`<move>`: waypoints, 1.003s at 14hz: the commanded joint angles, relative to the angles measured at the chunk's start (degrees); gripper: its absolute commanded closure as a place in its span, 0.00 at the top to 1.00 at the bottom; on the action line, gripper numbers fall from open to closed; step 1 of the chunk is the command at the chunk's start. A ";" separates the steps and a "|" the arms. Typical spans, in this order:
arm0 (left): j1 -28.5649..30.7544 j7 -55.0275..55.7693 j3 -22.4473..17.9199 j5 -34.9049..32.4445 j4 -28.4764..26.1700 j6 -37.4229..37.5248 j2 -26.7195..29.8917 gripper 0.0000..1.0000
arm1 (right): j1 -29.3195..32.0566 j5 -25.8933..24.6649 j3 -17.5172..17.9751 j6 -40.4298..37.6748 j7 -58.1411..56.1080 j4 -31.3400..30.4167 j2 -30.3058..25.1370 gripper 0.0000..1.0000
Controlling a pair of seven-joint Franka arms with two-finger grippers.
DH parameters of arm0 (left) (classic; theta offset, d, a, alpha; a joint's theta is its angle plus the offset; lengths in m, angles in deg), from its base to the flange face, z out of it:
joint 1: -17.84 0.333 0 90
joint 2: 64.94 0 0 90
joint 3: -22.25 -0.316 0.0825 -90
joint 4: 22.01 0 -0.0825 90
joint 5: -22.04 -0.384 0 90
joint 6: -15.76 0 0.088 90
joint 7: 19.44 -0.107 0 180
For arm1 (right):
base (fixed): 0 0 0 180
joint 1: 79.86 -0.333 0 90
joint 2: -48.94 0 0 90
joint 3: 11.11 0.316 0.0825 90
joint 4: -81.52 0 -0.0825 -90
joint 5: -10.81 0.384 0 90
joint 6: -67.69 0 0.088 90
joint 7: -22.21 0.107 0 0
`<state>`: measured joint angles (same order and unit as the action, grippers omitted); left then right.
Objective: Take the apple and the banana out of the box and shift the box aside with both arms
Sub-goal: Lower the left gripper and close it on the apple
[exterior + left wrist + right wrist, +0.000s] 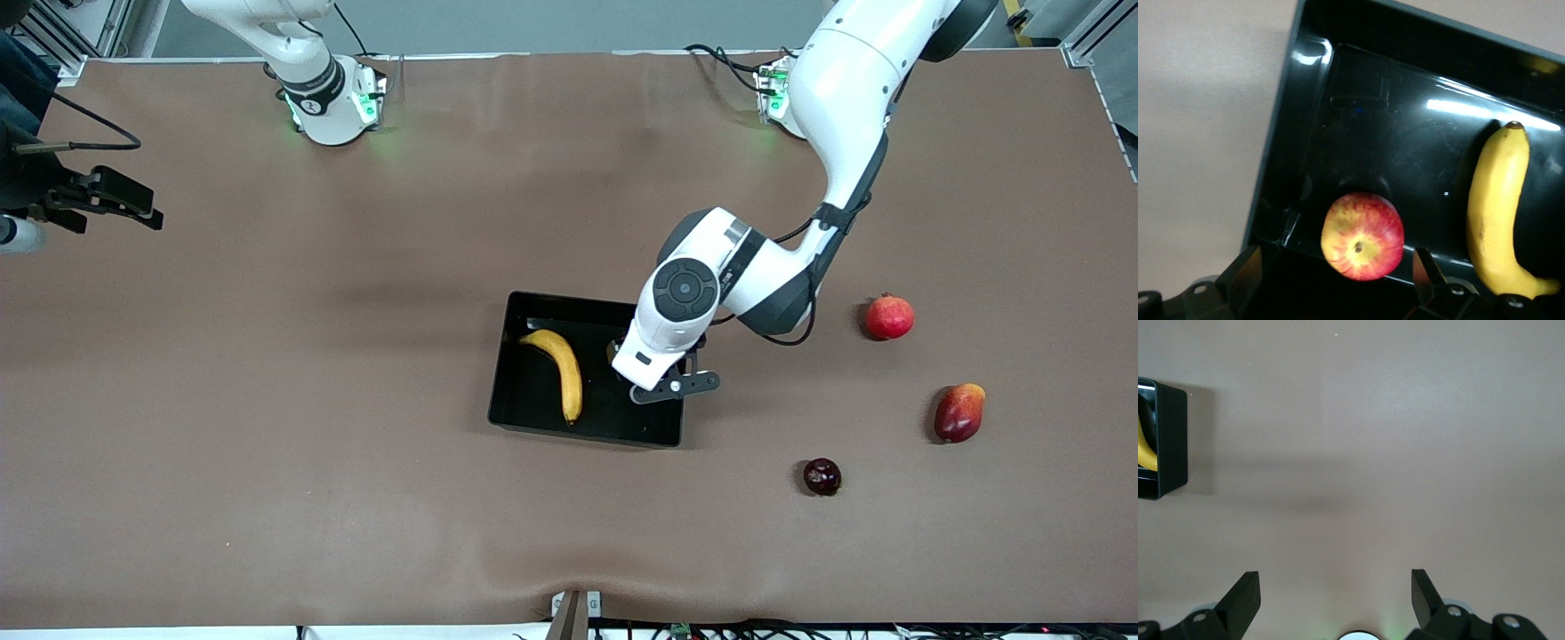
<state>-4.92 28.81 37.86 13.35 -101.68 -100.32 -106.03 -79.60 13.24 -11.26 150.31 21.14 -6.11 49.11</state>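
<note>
The black box (532,396) sits mid-table with the yellow banana (560,369) lying inside it. My left arm reaches down over the box's end toward the left arm's base, and its hand (662,351) hides the apple in the front view. In the left wrist view the red and yellow apple (1363,237) rests on the box floor (1391,147) beside the banana (1498,207). My left gripper (1336,252) is open just above the apple, a finger on each side, not touching it. My right gripper (1335,577) is open over bare table, holding nothing, well away from the box (1171,440).
Three other fruits lie toward the left arm's end of the table: a red pomegranate (890,317), an oblong red and yellow fruit (960,412) and a dark plum (822,476). A black device (107,200) juts in at the right arm's end.
</note>
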 commanded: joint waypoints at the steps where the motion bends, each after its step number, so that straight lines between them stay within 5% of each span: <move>1: -1.76 1.06 -1.11 -1.50 1.71 -0.81 -1.45 1.00 | 0.18 0.82 0.06 -0.26 -0.43 0.89 0.37 1.00; 14: -5.98 2.55 -3.75 -3.52 1.45 -4.42 -6.90 1.00 | 0.70 0.64 -0.03 -1.05 -0.43 0.89 0.19 1.00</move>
<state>-9.93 29.97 34.80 11.34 -101.50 -104.60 -112.20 -79.51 13.24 -11.44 150.13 21.14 -6.11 49.11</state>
